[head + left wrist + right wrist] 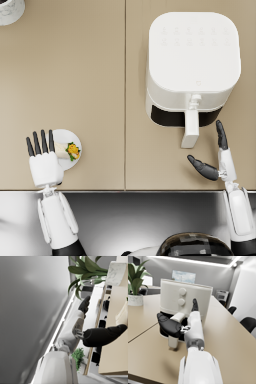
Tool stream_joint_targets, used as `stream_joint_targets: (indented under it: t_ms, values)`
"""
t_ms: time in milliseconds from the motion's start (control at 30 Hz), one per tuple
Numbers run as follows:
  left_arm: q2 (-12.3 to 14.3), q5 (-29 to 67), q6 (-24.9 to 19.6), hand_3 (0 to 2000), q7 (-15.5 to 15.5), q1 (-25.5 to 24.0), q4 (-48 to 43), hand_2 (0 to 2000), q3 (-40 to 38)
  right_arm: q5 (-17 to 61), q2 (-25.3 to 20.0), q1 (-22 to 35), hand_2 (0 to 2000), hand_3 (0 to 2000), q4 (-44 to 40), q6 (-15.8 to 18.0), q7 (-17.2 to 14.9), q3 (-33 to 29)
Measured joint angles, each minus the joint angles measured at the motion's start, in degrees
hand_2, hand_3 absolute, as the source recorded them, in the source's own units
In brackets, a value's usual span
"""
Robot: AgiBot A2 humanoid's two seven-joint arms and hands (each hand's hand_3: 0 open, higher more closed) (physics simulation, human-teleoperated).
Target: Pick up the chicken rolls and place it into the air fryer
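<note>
One marble pot (10, 10), far table (90, 75) corner

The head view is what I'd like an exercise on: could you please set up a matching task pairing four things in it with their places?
Things:
1. chicken roll
2. air fryer
3. left robot hand
4. right robot hand

Places:
A. just before the fryer's handle, fingers apart, holding nothing
B. on the small white plate near the table's front edge
C. on the right half of the table, handle toward the robot
D. over the plate's left side, fingers straight

Pairs: 1-B, 2-C, 3-D, 4-A
</note>
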Motion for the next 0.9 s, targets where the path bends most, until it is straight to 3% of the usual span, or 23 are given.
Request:
stream_joint_targets:
  t_ms: [167, 467, 767, 800, 833, 900]
  values:
    - [-0.6, 5.4, -0.2, 0, 0.0, 2.6, 4.8, 0, 3.3, 0.0, -0.6, 0.1, 0, 0, -0.7, 0.0, 0.0, -0.1]
    - [-1.1, 6.6, -0.2, 0, -0.1, 7.5, 15.0, 0, 7.3, 0.0, -1.6, 0.5, 0, 0, -1.5, 0.0, 0.0, -0.1]
    - [-1.3, 6.7, 5.1, 0, -0.1, 8.7, 19.9, 0, 11.2, 0.0, -2.8, 1.5, 0, 0, -2.7, 0.0, 0.0, -0.4]
    - [-1.3, 6.7, 5.8, 327, -0.6, 8.9, 20.4, 1361, 11.6, 0.0, -2.9, 1.5, 0, 0, -2.7, 0.0, 0.0, -0.5]
    - [-1.3, 6.7, 5.6, 653, -0.8, 9.1, 21.3, 2000, 11.8, 0.0, -3.0, 1.5, 0, 0, -2.6, 0.0, 0.0, -0.5]
    - [-1.3, 6.6, 9.2, 1307, -0.6, 9.8, 23.4, 2000, 11.8, 0.0, -3.2, 1.5, 0, 0, -2.6, 0.0, 0.0, -0.5]
